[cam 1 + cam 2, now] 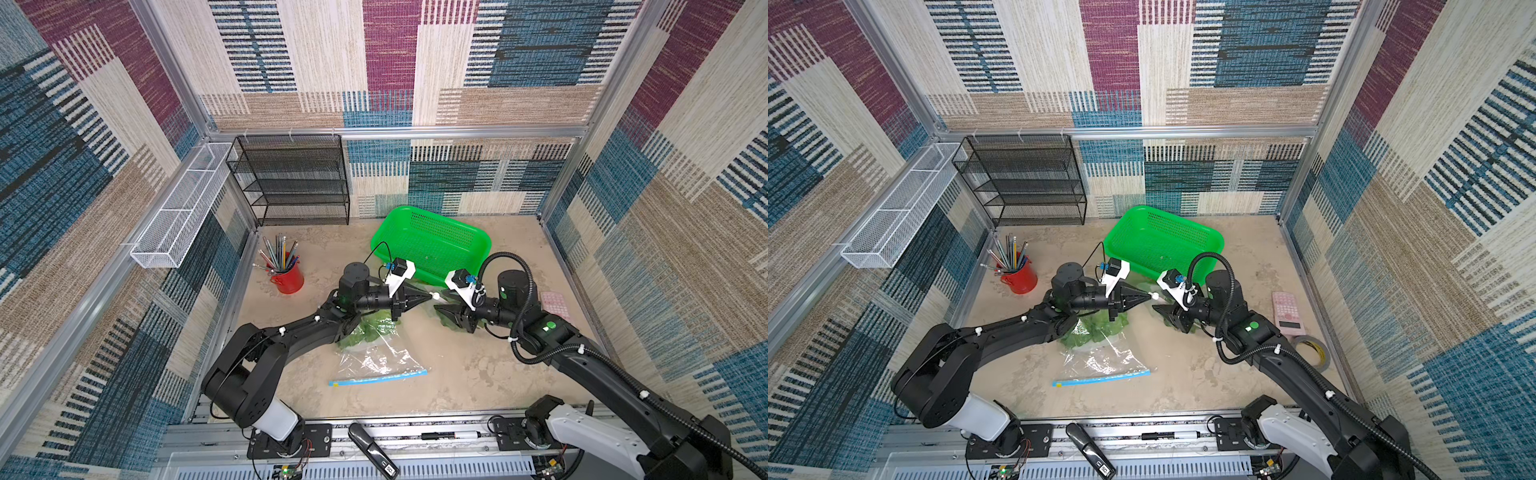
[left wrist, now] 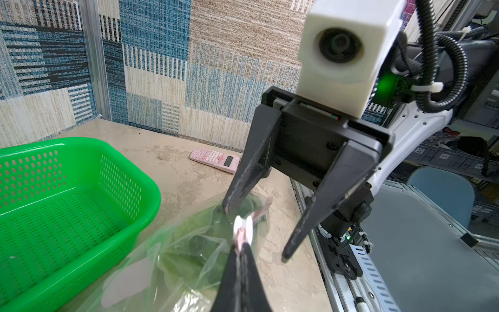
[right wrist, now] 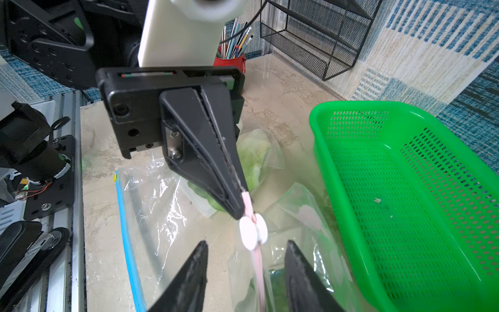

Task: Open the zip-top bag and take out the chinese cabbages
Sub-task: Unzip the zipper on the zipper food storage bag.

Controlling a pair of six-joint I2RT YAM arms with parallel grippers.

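Okay, your table (image 1: 457, 374) carries the black mesh shelf (image 1: 291, 183) against the back wall, and in front of it, right of centre, the empty green basket (image 1: 440, 232). A red cup (image 1: 289, 280) of pencils stands to the left and a pink calculator (image 1: 1287, 311) lies far right. Centre stage, a blue-zipped bag (image 1: 374, 361) lies flat near the front edge, its far end tucked under your left arm. Green chinese cabbages (image 1: 370, 330) show through the plastic there. Just beside the basket's near wall sits the pink-zipped bag (image 2: 175, 243), with more dark green leaves visible inside it. Now your grippers meet nose to nose above that bag. Your left gripper (image 3: 240, 213) is pinched tight on the pink zip strip (image 3: 247, 202), right behind the white slider (image 3: 249, 235). Your right gripper (image 2: 256, 234) has its jaws spread at a middling width. One finger is on each side of the slider and neither clamps it. One fingertip hangs close to the bag's plastic; I cannot tell whether it touches.
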